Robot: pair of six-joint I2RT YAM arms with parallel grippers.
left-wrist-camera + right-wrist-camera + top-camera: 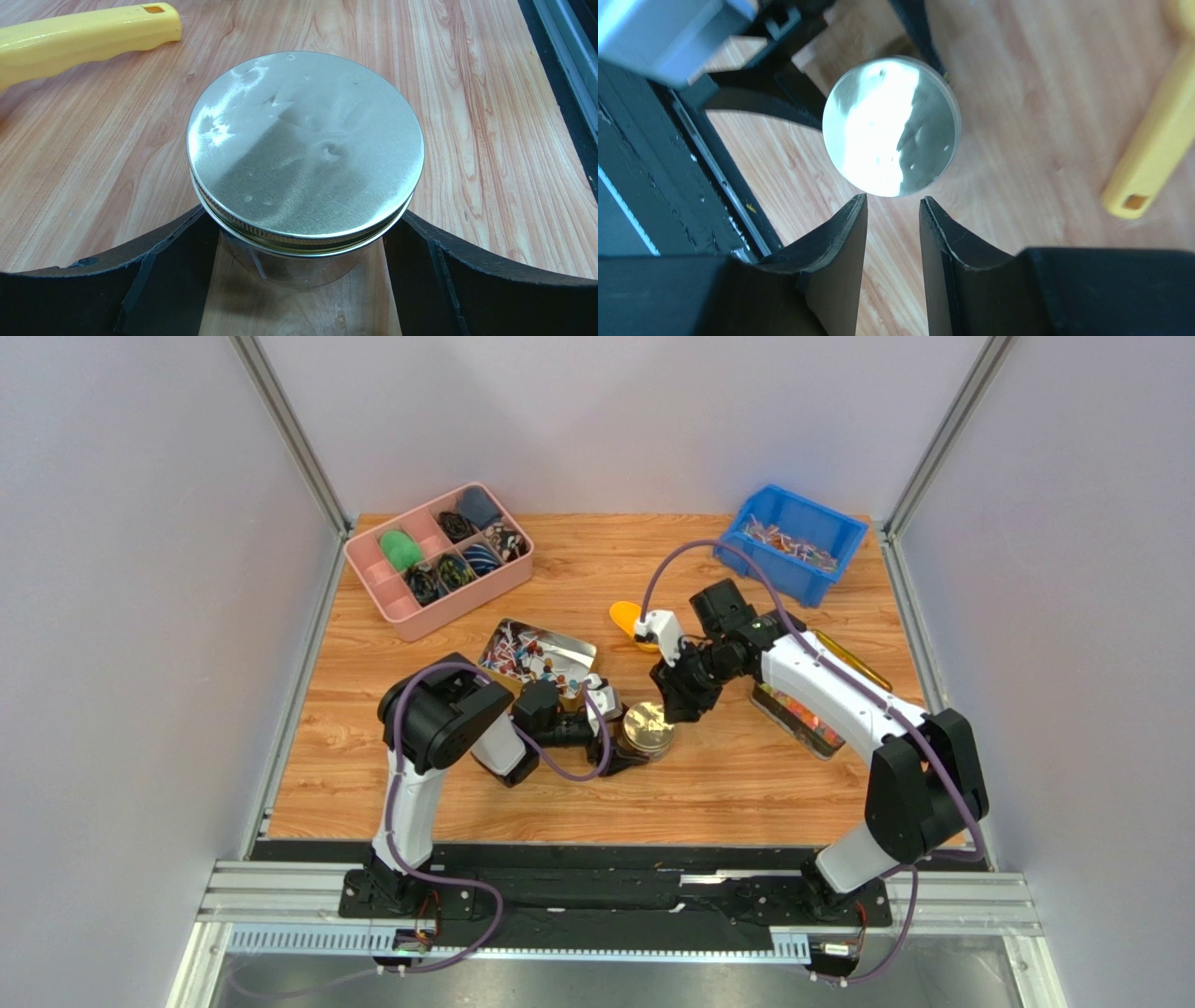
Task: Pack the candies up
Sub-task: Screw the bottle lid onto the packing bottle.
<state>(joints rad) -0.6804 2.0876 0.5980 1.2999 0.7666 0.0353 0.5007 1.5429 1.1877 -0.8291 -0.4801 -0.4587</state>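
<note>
Standing between the fingers of the left gripper (303, 218), which press its glass sides: one jar (302, 269), upright, one dented metal lid (305, 147) on it.

Right gripper (893, 210): one, above the lid. Its fingers are narrowly apart and hold nothing, and the lid lies just past their tips.

Candies (795, 542): too many to count. One lot is in one blue bin (776, 574), well beyond the right gripper. A second lot (526, 655) is in one metal tray (568, 647), just beyond the left gripper.

Pink box (449, 609): one, more than six compartments, far beyond the left gripper.

Yellow handle (1151, 161): one, near both grippers.

Only the top view shows the bin, tray and box. The left wrist view shows the lid's dents and the glass below it. Only the right wrist view shows the gap between the right fingers.

Table (758, 784): wood-grain, with pale grey wall panels on three sides.
</note>
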